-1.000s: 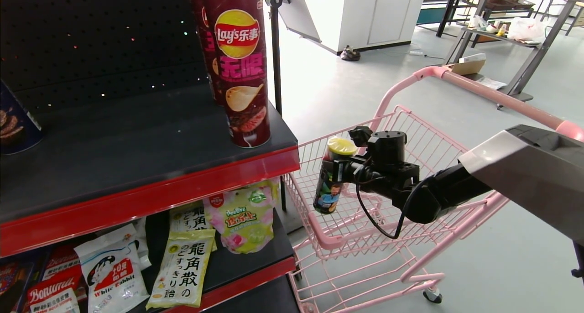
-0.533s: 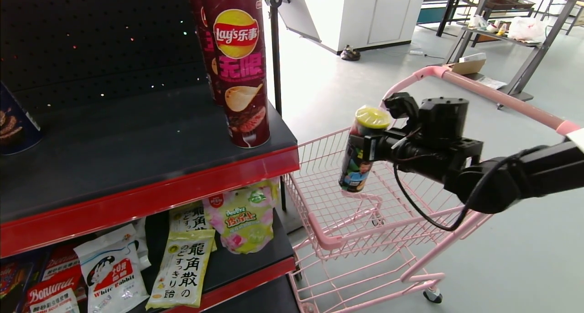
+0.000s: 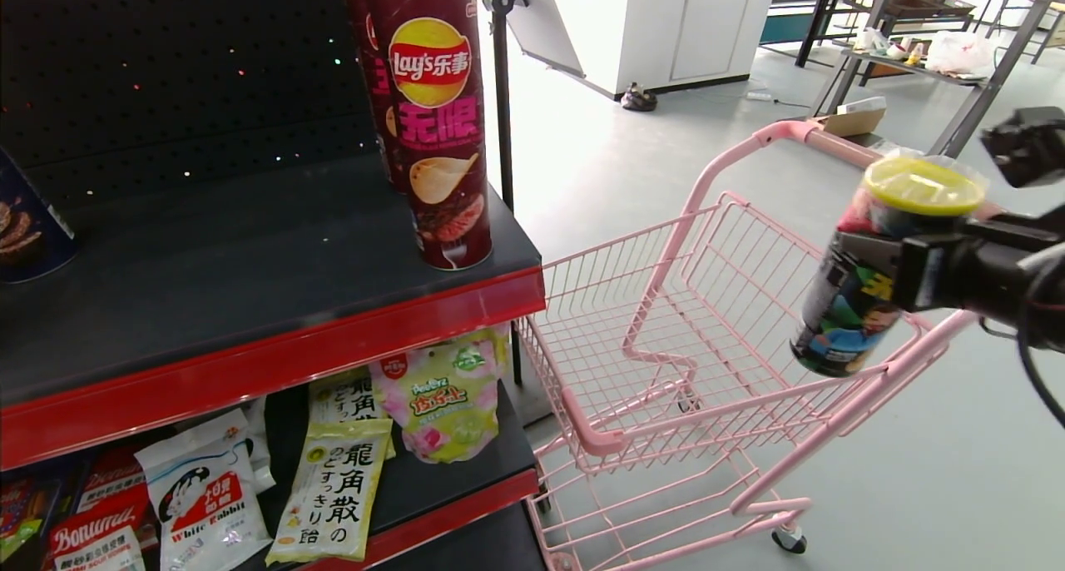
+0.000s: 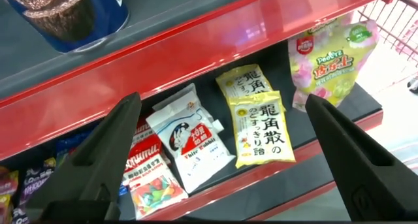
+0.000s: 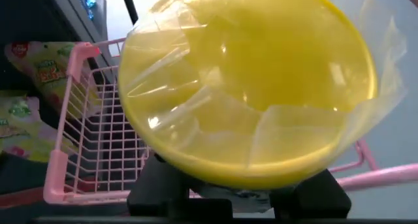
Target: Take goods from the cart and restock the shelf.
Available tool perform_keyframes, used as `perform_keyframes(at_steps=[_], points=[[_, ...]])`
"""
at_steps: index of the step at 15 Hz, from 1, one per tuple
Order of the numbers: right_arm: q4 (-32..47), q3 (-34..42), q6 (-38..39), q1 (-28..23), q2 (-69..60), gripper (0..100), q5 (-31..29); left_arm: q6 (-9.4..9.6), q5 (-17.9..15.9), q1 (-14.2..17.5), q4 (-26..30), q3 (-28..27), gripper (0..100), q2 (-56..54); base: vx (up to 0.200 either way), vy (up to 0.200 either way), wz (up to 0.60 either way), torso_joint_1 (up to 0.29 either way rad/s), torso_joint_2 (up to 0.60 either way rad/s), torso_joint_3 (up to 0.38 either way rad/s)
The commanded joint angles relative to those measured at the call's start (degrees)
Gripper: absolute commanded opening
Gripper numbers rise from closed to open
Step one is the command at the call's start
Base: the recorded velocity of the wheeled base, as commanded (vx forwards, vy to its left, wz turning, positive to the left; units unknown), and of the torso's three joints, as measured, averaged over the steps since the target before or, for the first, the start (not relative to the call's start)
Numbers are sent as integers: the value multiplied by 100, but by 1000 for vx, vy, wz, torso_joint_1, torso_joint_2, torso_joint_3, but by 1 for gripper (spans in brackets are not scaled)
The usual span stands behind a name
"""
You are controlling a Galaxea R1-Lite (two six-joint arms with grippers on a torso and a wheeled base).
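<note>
A short snack can (image 3: 840, 330) with a yellow lid (image 3: 923, 186) hangs tilted in the air over the right side of the pink cart (image 3: 599, 438). My right gripper (image 3: 874, 263) is shut on its upper body. In the right wrist view the yellow lid (image 5: 248, 87) looms close, with the dark fingers (image 5: 176, 194) clamped below it. The upper shelf (image 3: 250, 246) has a black deck with a red front edge. My left gripper (image 4: 222, 165) is open in front of the lower shelf, its fingers wide apart with nothing between them.
A tall maroon chips can (image 3: 437, 121) stands at the upper shelf's right front corner, with another behind it. A dark blue tub (image 3: 29, 221) sits at the far left. Snack bags (image 4: 261, 126) lie on the lower shelf. The cart basket (image 5: 65, 159) holds no goods.
My right arm has lifted the snack can up out of the cart basket and carried it to the right, nearer to the head camera. The shelf goods have not moved.
</note>
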Motion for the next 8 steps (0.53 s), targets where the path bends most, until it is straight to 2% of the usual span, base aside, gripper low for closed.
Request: perform_keyframes(at_steps=[1,3,4,6,8], points=[[1234,542,-143,-392,-1929,0,-73,-1,-54,-2,-12,-4,100,66,0,0,0,0,0,0],[2025,586,-354,-454,-2589,0,-109,-9,-229,-11,-12,58,100,39,0,0,0,0,0,0],[2183,683,-389,-621,-2817,0,-135,-9,-247,-2,-30,93,100,4,0,0,0,0,0,0],[2218,876,-529,-929,-3186,0,-109,-9,-238,-2,-30,128,100,-40,0,0,0,0,0,0],[2218,982,-635,-973,-3318,0,-126,-9,-247,-2,-30,155,100,-48,0,0,0,0,0,0]])
